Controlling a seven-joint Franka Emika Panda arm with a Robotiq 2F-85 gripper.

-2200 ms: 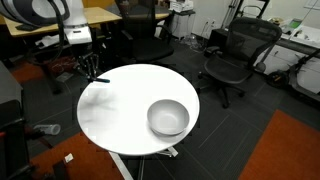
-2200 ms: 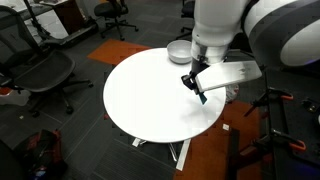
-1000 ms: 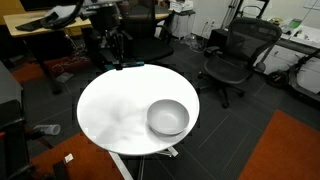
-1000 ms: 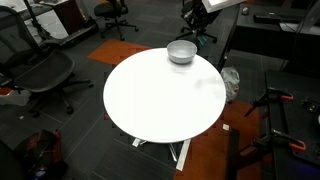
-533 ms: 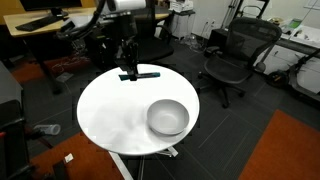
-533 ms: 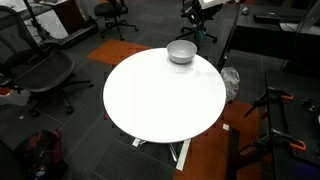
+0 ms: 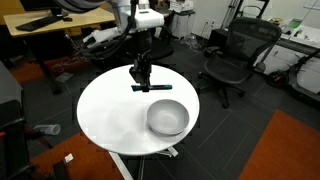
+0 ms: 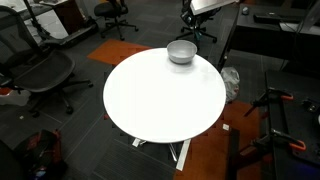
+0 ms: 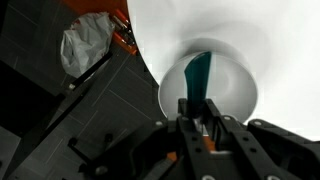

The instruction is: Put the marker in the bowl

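Observation:
In an exterior view my gripper (image 7: 141,76) hangs over the round white table (image 7: 105,115), shut on the dark teal marker (image 7: 150,87), which sticks out level below it. The light grey bowl (image 7: 168,118) stands on the table just beside and below the gripper. In the wrist view the marker (image 9: 198,72) points out from between my shut fingers (image 9: 198,112), with the bowl's (image 9: 170,100) rim round its tip. In an exterior view the bowl (image 8: 181,51) sits near the table's far edge and only a bit of the arm (image 8: 213,5) shows.
Black office chairs (image 7: 232,55) and desks stand round the table. More chairs (image 8: 45,70) and orange carpet (image 8: 205,150) lie beside the table (image 8: 160,100). A white bag (image 9: 85,45) lies on the dark floor off the table's edge.
My gripper has carried the marker from the table's far edge across toward the bowl and now holds it close beside the bowl. The bowl has not moved.

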